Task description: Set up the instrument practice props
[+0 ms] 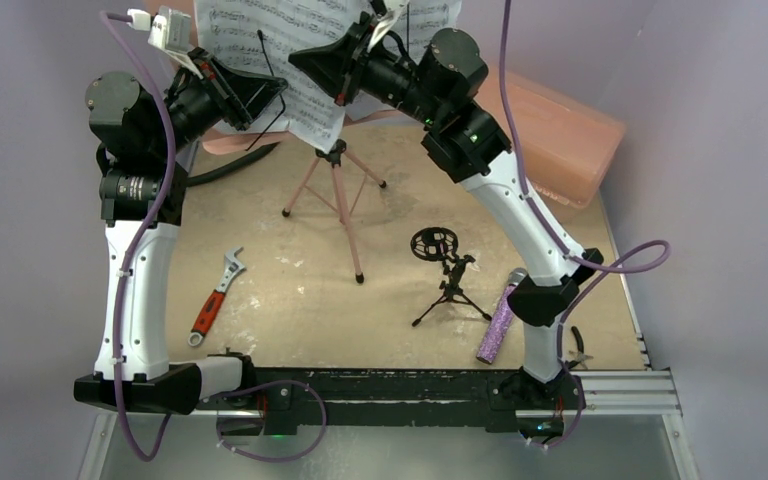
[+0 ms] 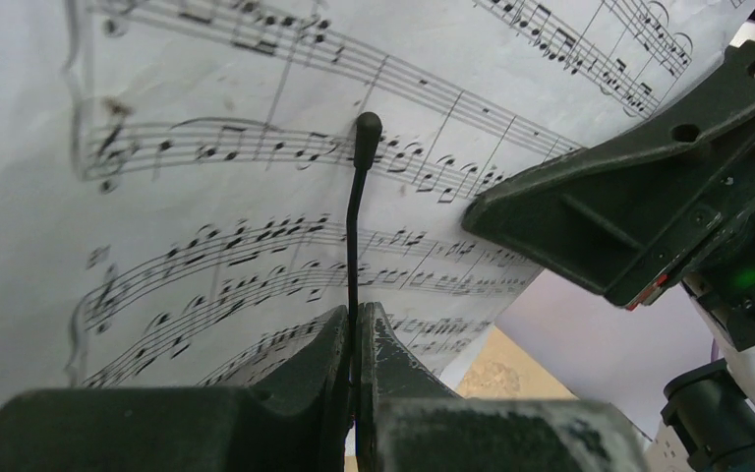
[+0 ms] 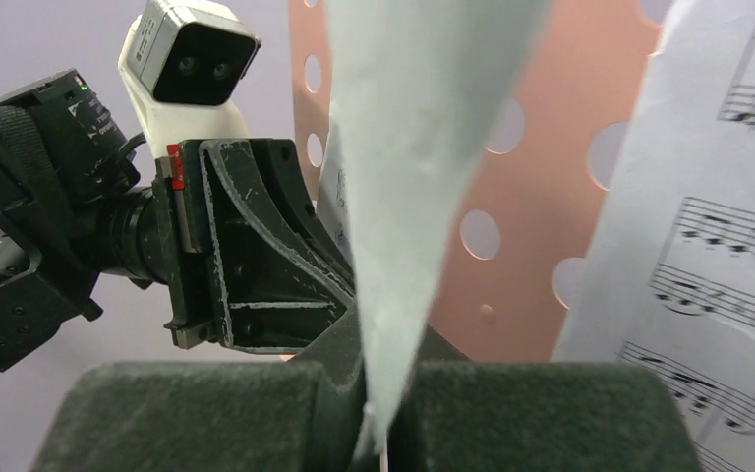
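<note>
**Seating the pages on the stand, microphone not yet mounted**

Top view: both arms reach up to the music stand (image 1: 348, 225), which is upright on its tripod legs. The left tool (image 1: 265, 98) and right tool (image 1: 302, 57) meet nose to nose at the sheet-music pages (image 1: 260, 30). Well below the right tool, back toward its base, the mic stand (image 1: 447, 272) stands on the surface (image 1: 290, 290) with its ring empty. The microphone (image 1: 497, 322) lies near it, apart from it.

Left wrist: the left tool is clenched on a thin black wire retainer (image 2: 355, 226). The wire rises straight ahead of the fingertips and across the printed page. The right tool sits off to its right.

Right wrist: the right tool is clenched on a page edge, with the stand's pink perforated panel (image 3: 541, 216) just beyond its tips.

My reading is that the stand is up and the pages are nearly secured. Setting the microphone into the ring is what remains.
</note>
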Motion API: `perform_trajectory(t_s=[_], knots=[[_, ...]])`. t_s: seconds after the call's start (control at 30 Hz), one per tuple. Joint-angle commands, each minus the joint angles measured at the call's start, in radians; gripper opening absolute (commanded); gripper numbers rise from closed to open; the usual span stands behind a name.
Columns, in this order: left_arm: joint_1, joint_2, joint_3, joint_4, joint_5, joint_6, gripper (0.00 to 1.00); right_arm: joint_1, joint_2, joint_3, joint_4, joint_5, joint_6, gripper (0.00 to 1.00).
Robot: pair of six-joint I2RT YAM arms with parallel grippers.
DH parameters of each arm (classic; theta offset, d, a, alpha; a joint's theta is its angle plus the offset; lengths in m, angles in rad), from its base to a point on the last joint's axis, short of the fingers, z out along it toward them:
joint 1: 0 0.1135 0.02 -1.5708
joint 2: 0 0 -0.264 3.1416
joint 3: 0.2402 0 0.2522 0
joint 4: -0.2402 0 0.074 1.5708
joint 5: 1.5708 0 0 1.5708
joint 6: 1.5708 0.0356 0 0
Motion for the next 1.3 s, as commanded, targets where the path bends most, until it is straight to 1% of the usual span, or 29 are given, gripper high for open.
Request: perform_trajectory(t_s=[0.0, 0.3, 0.57, 0.73, 1.0, 1.2, 1.23, 1.27], knots=[[-0.005, -0.012, 0.012, 0.119, 0.038, -0.027, 0.00, 0.026, 0.014, 0.045, 0.083, 0.027, -0.009, 0.00], [-0.006, -0.034, -0.003, 0.124, 0.025, -0.012, 0.00, 0.062, 0.036, 0.035, 0.143, 0.051, 0.001, 0.00], [-0.005, -0.059, -0.024, 0.148, 0.015, 0.015, 0.00, 0.064, 0.004, -0.008, 0.161, 0.130, -0.020, 0.00], [-0.006, -0.074, -0.049, 0.207, 0.039, 0.009, 0.00, 0.065, 0.013, -0.001, 0.161, 0.126, -0.011, 0.00], [-0.006, -0.083, -0.056, 0.210, 0.041, 0.012, 0.00, 0.064, 0.027, -0.002, 0.170, 0.102, 0.021, 0.00], [-0.007, -0.087, -0.063, 0.210, 0.029, 0.016, 0.00, 0.064, 0.028, -0.006, 0.165, 0.118, 0.029, 0.00], [-0.006, -0.089, -0.064, 0.209, 0.027, 0.015, 0.01, 0.064, 0.026, -0.008, 0.163, 0.127, 0.031, 0.00], [-0.006, -0.088, -0.065, 0.209, 0.024, 0.015, 0.05, 0.064, 0.025, -0.011, 0.162, 0.133, 0.032, 0.00]])
